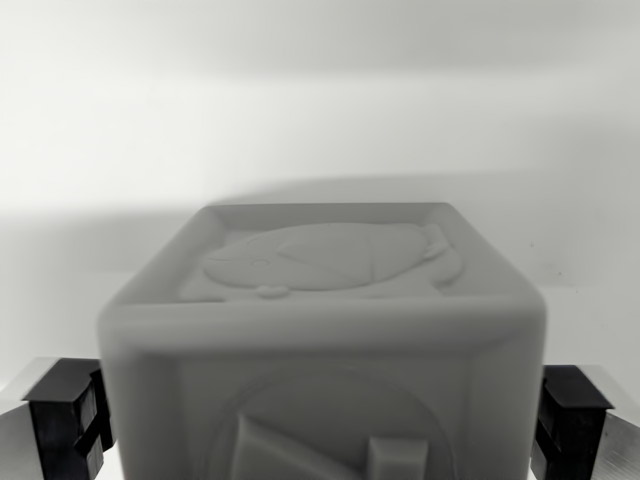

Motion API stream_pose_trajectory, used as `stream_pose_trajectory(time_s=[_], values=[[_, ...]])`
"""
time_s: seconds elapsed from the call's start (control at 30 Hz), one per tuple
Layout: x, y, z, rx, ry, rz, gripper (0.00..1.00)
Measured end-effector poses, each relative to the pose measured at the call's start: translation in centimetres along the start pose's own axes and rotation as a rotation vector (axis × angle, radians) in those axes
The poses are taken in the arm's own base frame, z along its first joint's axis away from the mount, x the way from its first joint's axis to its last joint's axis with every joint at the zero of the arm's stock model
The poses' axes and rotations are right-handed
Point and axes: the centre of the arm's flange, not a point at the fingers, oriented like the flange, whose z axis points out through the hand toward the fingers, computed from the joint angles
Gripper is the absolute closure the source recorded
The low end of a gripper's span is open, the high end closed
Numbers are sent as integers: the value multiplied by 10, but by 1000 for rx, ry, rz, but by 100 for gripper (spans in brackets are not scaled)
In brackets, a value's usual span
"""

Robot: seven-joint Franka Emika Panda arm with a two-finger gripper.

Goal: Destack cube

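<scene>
In the wrist view a pale cube [325,330] fills the lower middle, very close and blurred. Its top face carries an embossed animal figure, and its near face has a raised round emblem. My gripper [318,432] straddles it. The dark left finger pad [66,420] meets the cube's left side and the dark right finger pad [570,420] meets its right side, with no gap on either side. The cube's underside and whatever lies beneath it are hidden.
A plain white surface [320,110] stretches behind the cube. A soft shadow [90,240] lies across that surface at the height of the cube's top. No other object shows.
</scene>
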Motion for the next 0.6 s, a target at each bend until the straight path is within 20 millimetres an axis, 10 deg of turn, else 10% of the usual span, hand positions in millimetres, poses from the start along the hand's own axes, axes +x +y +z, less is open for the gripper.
stream_pose_trajectory(time_s=[0.6], values=[[0, -1, -5, 3, 2, 0, 0]])
